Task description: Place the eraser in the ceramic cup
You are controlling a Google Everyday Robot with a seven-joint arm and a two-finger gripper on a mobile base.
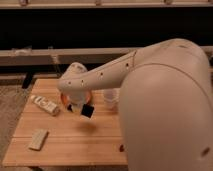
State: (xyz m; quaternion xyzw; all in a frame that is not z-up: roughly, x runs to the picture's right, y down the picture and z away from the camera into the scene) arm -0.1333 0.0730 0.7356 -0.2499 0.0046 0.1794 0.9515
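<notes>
The small black eraser [88,111] hangs a little above the wooden table [75,145], held at the tip of my gripper [82,108], which is shut on it. My gripper is at the end of the white arm [110,70] that reaches in from the right over the table's middle. The white ceramic cup [111,97] stands upright on the table just right of the gripper, partly hidden by the arm. The eraser is left of the cup and apart from it.
An orange bowl [65,98] sits behind the gripper, mostly hidden by the wrist. A long white printed packet [45,105] lies at the left. A flat tan block [38,139] lies near the front left corner. My arm's large shell [170,115] fills the right side.
</notes>
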